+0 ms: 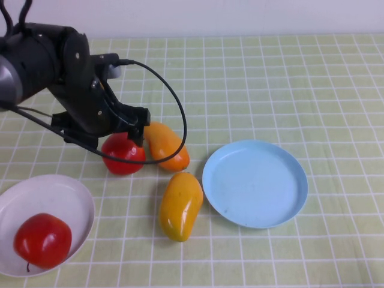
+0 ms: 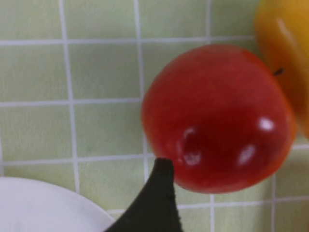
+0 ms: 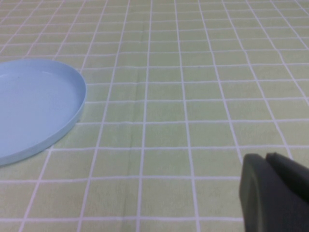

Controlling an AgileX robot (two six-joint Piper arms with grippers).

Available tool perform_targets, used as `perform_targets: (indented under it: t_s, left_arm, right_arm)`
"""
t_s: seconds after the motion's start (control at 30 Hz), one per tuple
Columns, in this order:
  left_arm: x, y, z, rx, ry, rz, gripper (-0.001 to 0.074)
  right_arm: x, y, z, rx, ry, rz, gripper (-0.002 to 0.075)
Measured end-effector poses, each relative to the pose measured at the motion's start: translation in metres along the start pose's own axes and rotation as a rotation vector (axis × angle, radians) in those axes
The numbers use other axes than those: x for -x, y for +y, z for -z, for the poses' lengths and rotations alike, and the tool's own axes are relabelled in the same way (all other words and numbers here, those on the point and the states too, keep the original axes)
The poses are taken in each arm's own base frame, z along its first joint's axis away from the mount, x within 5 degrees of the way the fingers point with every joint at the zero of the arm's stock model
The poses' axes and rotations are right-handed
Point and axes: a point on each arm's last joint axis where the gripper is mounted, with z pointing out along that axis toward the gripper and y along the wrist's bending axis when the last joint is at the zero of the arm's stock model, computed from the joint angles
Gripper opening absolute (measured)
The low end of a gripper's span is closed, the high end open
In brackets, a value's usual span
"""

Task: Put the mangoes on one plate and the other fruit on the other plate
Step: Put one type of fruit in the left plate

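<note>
Left gripper (image 1: pixel 123 137) over red apple (image 1: pixel 123 153), at 9 o'clock of orange mango (image 1: pixel 165 146); jaw state: open. Right gripper (image 3: pixel 275 193) near blue plate (image 3: pixel 34 104), shut on nothing.

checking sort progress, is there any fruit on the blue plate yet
No, in the high view the blue plate is bare, with both mangoes lying on the cloth beside it.

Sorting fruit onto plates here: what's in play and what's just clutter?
In play: apple under the left claw, apple on the white plate, orange mango, yellow mango, blue plate.

Not in play: checked tablecloth; right claw, parked, out of the high view.
</note>
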Motion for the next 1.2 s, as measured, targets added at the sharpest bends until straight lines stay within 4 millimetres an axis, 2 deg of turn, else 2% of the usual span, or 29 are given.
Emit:
perform_targets:
  t_s: [0.2,0.5,0.7,0.93,1.2]
  left_arm:
    - [0.004,0.004,-0.007,0.052,-0.012,0.076,0.0669]
    - [0.009,0.003,-0.023,0.039,-0.035,0.155,0.0669]
    - [0.015,0.001,-0.029,0.034,-0.036,0.172,0.0669]
    - [0.014,0.002,-0.039,0.061,0.032,0.177,0.0669]
    - [0.017,0.004,-0.043,0.064,0.026,0.177,0.0669]
  right_arm:
    - [0.000,0.000,0.000,0.000,0.000,0.000,-0.0017]
    - [0.000,0.000,0.000,0.000,0.000,0.000,-0.0017]
    - [0.000,0.000,0.000,0.000,0.000,0.000,-0.0016]
    - [0.000,0.000,0.000,0.000,0.000,0.000,-0.0017]
    - [0.000,0.000,0.000,0.000,0.000,0.000,-0.0016]
